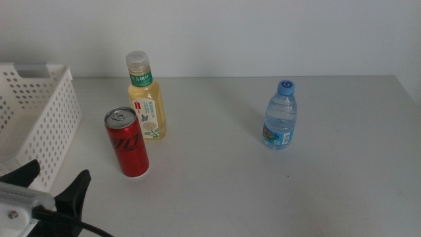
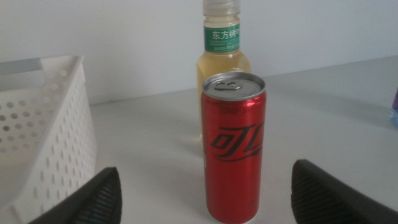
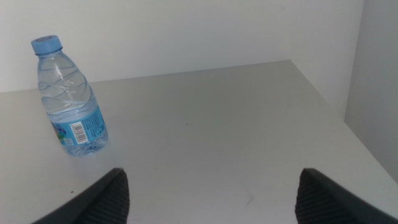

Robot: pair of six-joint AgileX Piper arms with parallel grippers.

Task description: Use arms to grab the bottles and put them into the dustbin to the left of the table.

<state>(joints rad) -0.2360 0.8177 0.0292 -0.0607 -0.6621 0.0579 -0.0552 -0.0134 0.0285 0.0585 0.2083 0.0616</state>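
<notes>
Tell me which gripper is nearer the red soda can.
Left. The left gripper sits open just in front of the red soda can, lined up with it. The right gripper is out of the middle view, facing the water bottle.

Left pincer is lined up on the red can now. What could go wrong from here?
1. The tea bottle stands close behind the red can; pushing the open left pincer forward may topple it.
2. The dustbin wall is near that pincer's side, so a swing could hit it.
3. The water bottle sits off-centre from the right pincer.
</notes>
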